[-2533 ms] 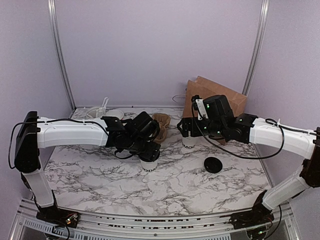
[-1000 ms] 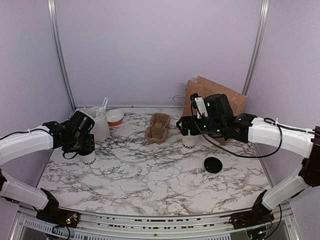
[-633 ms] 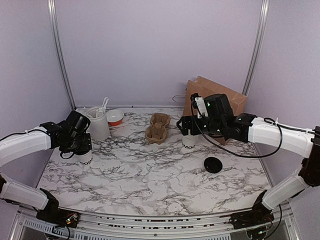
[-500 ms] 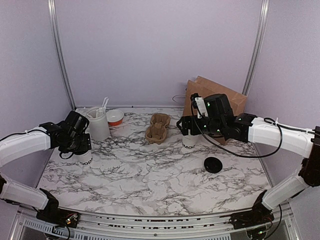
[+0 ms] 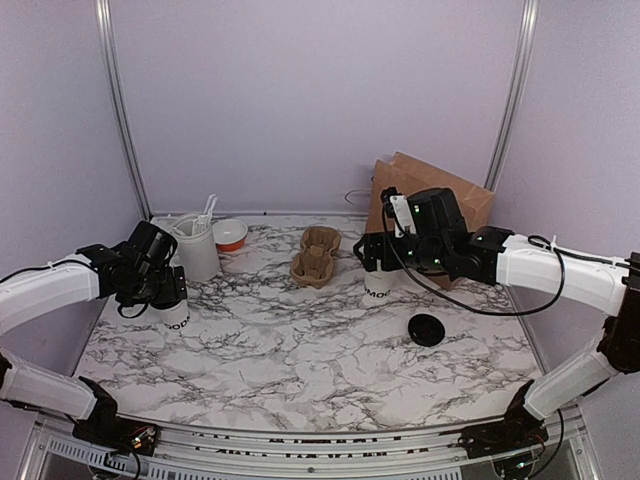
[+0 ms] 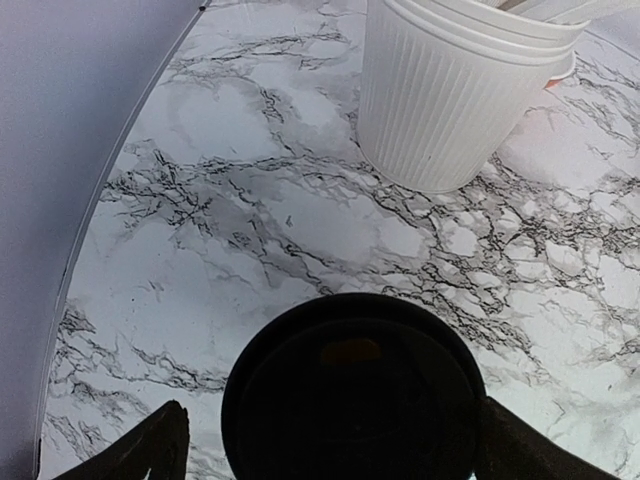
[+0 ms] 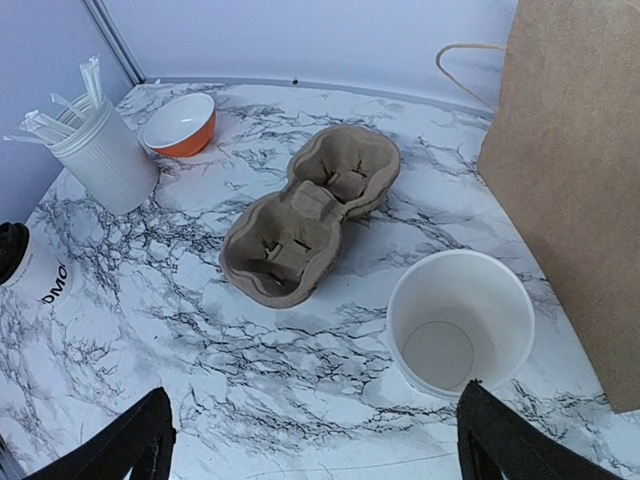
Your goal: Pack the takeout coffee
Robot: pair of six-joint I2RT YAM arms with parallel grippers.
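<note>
left gripper low on the left, jaws spread; right gripper raised, jaws wide apart

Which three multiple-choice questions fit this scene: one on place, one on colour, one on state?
1. Where is the takeout coffee?
A. on the left, next to the utensil holder
B. far right
C. centre, near edge

2. What colour is the bowl outside?
A. green
B. orange
C. blue

3. The other white cup is:
A. lying on its side
B. closed by a lid
C. upright and lidless

Key: 1 A, the top view shows it by the holder; 2 B, the right wrist view shows orange; 3 C, its open mouth faces up.
</note>
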